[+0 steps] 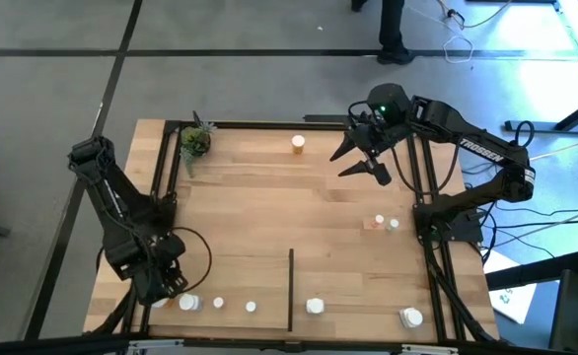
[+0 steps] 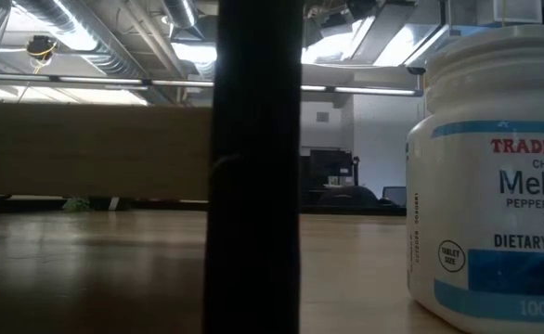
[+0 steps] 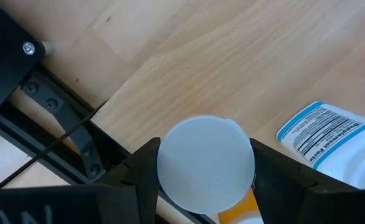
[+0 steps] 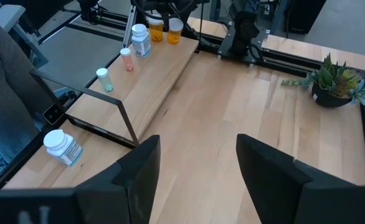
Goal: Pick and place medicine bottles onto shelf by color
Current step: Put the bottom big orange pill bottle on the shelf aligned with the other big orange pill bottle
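Note:
An orange medicine bottle with a white cap sits between the fingers of my left gripper, at the near left corner of the shelf. A white medicine bottle with a blue label stands close beside it. More small bottles stand in a row along the near edge, on both sides of the black divider strip. My right gripper hangs open in the air over the far right part of the board, with nothing between its fingers. My left gripper pinches the white cap of the orange bottle between its two fingers, one on each side. The fingers come from above and point down. The bottle stays upright, its orange body below the cap. Whether its base is on the board, I cannot tell.
One orange bottle stands near the far edge, and a small cluster of bottles stands at the right. A green potted plant is at the far left corner. Black rails run close by the left gripper. The middle of the board is bare wood.

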Available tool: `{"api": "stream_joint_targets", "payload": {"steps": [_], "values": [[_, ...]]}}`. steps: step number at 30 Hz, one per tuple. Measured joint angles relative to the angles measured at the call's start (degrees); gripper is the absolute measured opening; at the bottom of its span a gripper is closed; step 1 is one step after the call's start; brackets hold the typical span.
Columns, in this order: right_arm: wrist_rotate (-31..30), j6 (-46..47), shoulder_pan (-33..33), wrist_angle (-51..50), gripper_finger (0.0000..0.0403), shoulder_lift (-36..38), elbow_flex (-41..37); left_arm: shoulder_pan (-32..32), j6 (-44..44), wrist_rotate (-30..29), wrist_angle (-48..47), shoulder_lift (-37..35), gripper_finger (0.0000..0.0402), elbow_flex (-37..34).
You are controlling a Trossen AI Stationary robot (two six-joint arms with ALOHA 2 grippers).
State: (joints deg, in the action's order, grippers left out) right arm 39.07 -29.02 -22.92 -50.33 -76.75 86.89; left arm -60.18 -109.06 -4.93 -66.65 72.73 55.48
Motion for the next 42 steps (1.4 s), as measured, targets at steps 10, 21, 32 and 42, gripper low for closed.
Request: {"api": "stream_joint_targets", "payload": {"steps": [10,21,32,42], "values": [[0.0,0.0,0.0,-0.1,0.0213,0.0,0.0,0.0,-0.1,-0.1,0.1,0.0,0.0187,0.0],[0.0,0.2,0.0,-0.4,0.0213,0.0,0.0,0.0,0.0,-0.1,0.2,0.0,0.0187,0.0],[0.0,0.0,0.0,-2.4,0.0213,0.0,0.0,0.0,0.0,-0.2,0.2,0.0,0.0187,0.0],[7.2,-4.8,0.7,-2.3,0.0213,0.0,0.0,0.0,0.1,-0.3,0.2,0.0,0.0187,0.0]]}}
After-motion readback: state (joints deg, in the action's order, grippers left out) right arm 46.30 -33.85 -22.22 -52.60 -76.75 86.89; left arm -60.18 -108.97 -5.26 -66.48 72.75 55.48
